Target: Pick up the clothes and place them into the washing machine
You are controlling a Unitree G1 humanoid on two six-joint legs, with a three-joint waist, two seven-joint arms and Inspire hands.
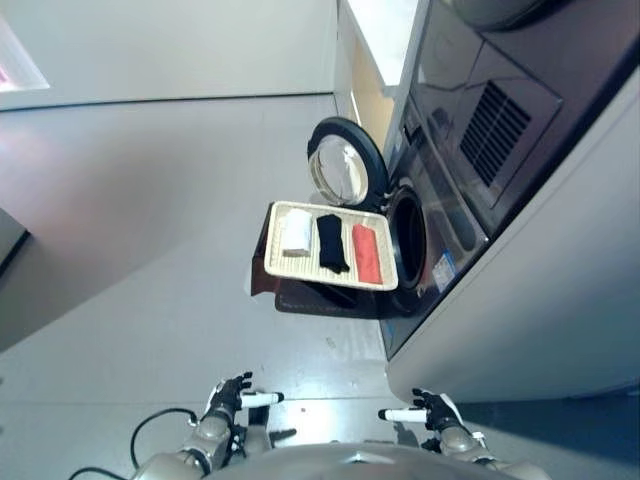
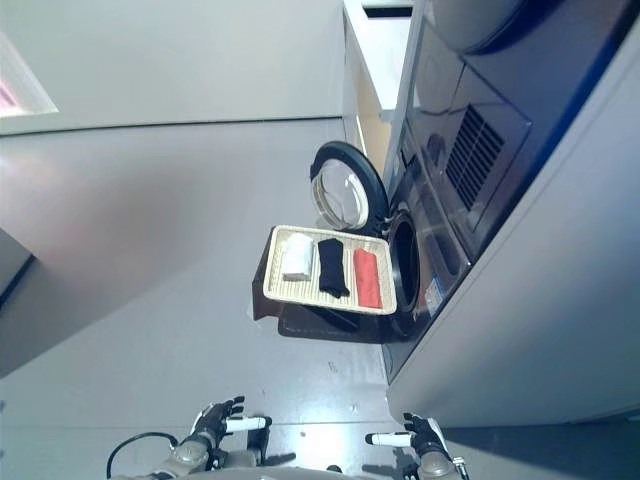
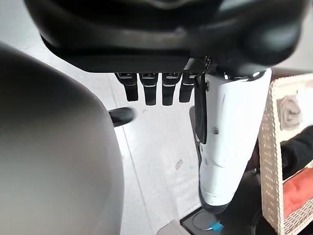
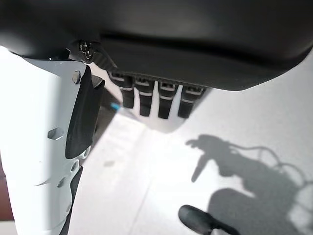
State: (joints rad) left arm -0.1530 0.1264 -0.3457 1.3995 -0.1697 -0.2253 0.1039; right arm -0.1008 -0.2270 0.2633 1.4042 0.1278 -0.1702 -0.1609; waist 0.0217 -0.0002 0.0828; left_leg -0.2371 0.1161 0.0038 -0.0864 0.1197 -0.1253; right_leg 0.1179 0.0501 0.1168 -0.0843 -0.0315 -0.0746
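A shallow wicker basket (image 1: 280,262) rests on a low dark brown box (image 1: 320,298) in front of the washing machine (image 1: 470,190). In it lie a white cloth (image 1: 297,237), a black cloth (image 1: 332,243) and a red cloth (image 1: 366,252). The machine's round door (image 1: 345,165) stands open and the dark drum opening (image 1: 408,238) is beside the basket. My left hand (image 1: 228,398) and right hand (image 1: 432,408) hang low near my body, far from the basket, both with straight fingers and empty. The basket's edge also shows in the left wrist view (image 3: 272,161).
Grey floor (image 1: 150,220) spreads wide to the left of the basket and between me and the box. A pale wall (image 1: 170,45) runs along the far side. The machine's grey side panel (image 1: 540,300) stands on my right.
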